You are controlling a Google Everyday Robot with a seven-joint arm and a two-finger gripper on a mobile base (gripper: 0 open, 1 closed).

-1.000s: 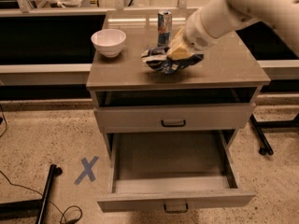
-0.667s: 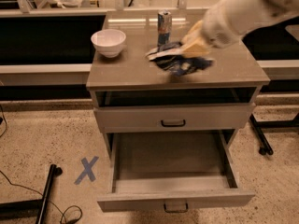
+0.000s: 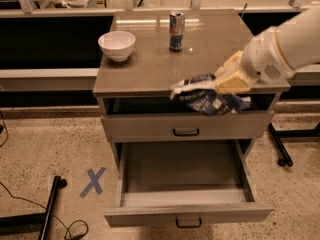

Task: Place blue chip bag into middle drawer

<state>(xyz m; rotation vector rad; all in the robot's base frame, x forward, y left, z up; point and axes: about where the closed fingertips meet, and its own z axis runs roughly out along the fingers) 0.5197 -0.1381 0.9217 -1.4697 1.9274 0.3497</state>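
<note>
We take this for a robot test lab rather than a home. A blue tape cross (image 3: pixel 93 181) marks the speckled hard floor (image 3: pixel 45 149), loose cables (image 3: pixel 70 226) trail past a black stand leg (image 3: pixel 51 206), and a plain grey drawer cabinet (image 3: pixel 150 71) stands before long workbenches (image 3: pixel 45 73). The robot's gripper (image 3: pixel 222 83) hangs at the cabinet's front right edge, clasping a blue chip bag (image 3: pixel 207 100).

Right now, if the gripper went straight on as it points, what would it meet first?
Probably the cabinet: the gripper, shut on the blue chip bag, points down and left at the cabinet front, though depth is unclear.
</note>
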